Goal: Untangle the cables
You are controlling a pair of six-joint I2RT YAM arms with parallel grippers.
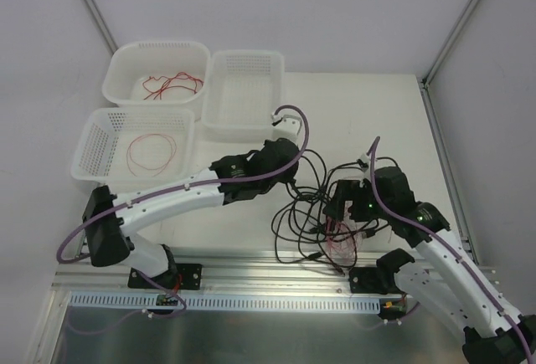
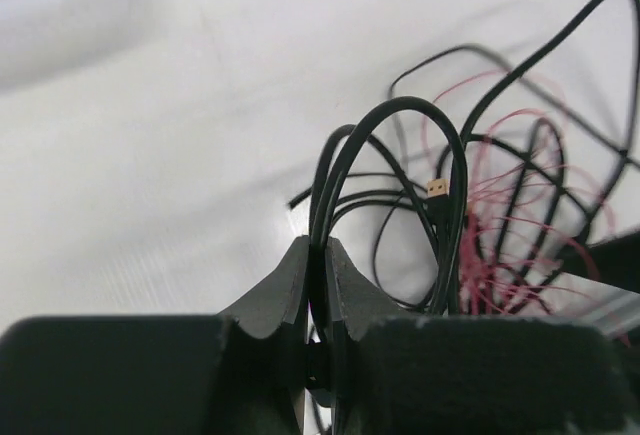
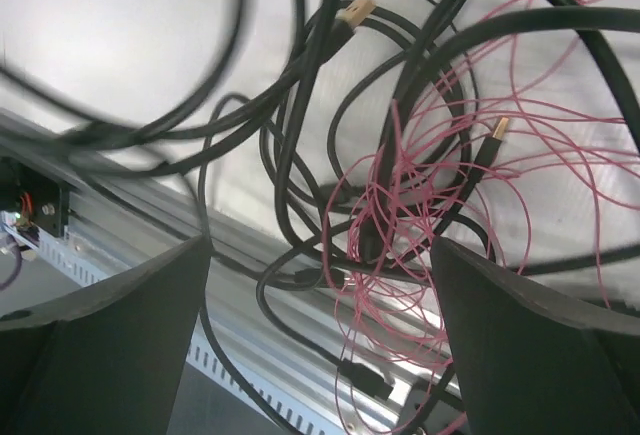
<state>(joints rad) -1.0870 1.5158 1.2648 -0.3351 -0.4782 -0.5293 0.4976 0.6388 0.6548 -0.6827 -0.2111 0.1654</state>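
Pinching a loop of black cable (image 2: 400, 115) between the left fingers (image 2: 292, 280), shut tight on it well above the desk (image 2: 150, 155). Holding the right fingers (image 3: 150, 325) spread wide over the tangle, gripping nothing. Working on the cables (image 1: 311, 209), heaped by the near edge of the desk, right of middle: black loops threaded through a bunch of thin red wires (image 1: 342, 245). Partly done, to judge by the white baskets (image 1: 243, 53) at the far left corner: red wire already lying in two of them, nothing black sorted out. Left to do, by that reckoning: freeing the black loops from one another and drawing out the red wire caught among them. Counting outward: two sets of fingers; two gold-tipped plugs (image 3: 355, 10) in the right wrist view; three baskets; one red loop (image 1: 128, 155) in the nearer left basket; a loose red bundle (image 1: 172, 86) in the farther left one, strands too fine to number; no wire seen in the third. Cannot tell how many black cables make up the knot.
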